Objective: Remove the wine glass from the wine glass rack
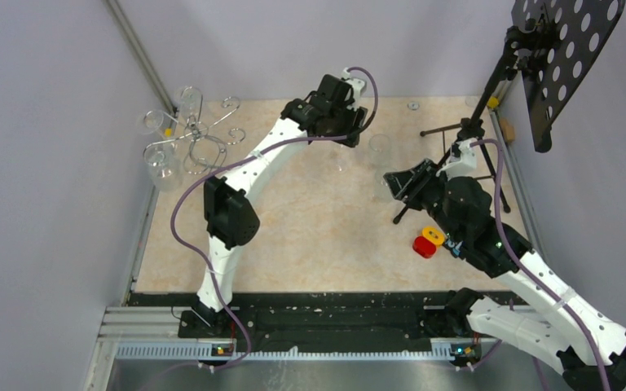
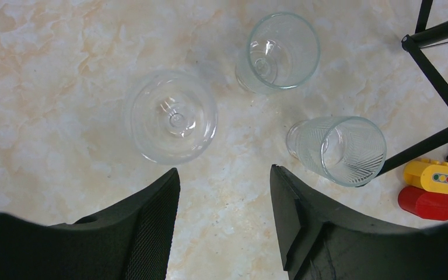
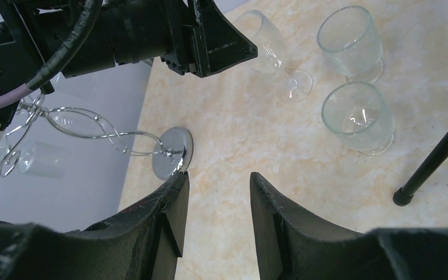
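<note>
The left gripper [image 2: 224, 172] hangs spread wide and empty, straight above a wine glass [image 2: 171, 116]. The glass stands upright on the table [image 2: 46, 70], stem vertical, touching neither finger, so I judge it off the rack. The right gripper [image 3: 219, 176] is partly closed and empty, over mid-table. The rack [image 1: 200, 140] sits in the far left corner, well apart from both, with other glasses [image 1: 161, 163] hanging on its loops. For those, the left arm is nearer. A ribbed tumbler [image 2: 341, 149] and a plainer glass [image 2: 280, 49] stand just beside the wine glass.
</note>
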Controlling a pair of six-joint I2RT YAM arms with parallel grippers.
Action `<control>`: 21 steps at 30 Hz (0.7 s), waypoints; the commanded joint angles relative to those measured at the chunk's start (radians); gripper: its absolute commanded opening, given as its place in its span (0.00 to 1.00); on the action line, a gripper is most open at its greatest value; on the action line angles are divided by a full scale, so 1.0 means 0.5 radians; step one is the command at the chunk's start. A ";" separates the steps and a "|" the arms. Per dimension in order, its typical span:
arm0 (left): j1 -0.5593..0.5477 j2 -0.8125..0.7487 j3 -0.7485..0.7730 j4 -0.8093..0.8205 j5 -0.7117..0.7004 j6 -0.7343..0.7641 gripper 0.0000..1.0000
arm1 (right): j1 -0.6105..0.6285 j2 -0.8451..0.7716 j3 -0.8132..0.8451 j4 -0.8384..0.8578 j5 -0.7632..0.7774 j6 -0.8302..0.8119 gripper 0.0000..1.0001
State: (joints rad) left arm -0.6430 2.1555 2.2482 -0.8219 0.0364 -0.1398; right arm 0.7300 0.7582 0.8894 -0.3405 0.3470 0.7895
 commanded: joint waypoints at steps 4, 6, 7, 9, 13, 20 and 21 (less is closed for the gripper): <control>0.010 -0.095 0.021 0.100 0.012 -0.020 0.62 | -0.007 -0.033 -0.044 0.063 -0.006 0.017 0.44; 0.015 -0.099 0.018 0.095 -0.003 -0.016 0.62 | -0.005 -0.034 -0.047 0.067 -0.010 0.019 0.44; 0.015 -0.101 0.019 0.090 -0.010 -0.017 0.62 | -0.007 -0.035 -0.048 0.070 -0.010 0.019 0.44; 0.014 -0.127 0.023 0.080 -0.009 -0.026 0.62 | -0.006 -0.035 -0.048 0.068 -0.007 0.019 0.44; 0.015 -0.265 0.023 0.064 -0.027 -0.052 0.64 | -0.006 -0.035 -0.051 0.081 -0.018 0.019 0.44; 0.031 -0.668 0.020 0.025 -0.138 -0.043 0.84 | -0.006 -0.068 -0.086 0.145 -0.071 0.030 0.51; 0.040 -0.733 0.018 0.007 -0.155 -0.045 0.86 | -0.007 -0.076 -0.090 0.153 -0.072 0.038 0.52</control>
State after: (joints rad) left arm -0.6369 1.9865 2.2421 -0.8337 0.0059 -0.1585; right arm 0.7300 0.7486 0.8509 -0.3168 0.3302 0.7967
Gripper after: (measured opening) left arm 0.830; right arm 0.498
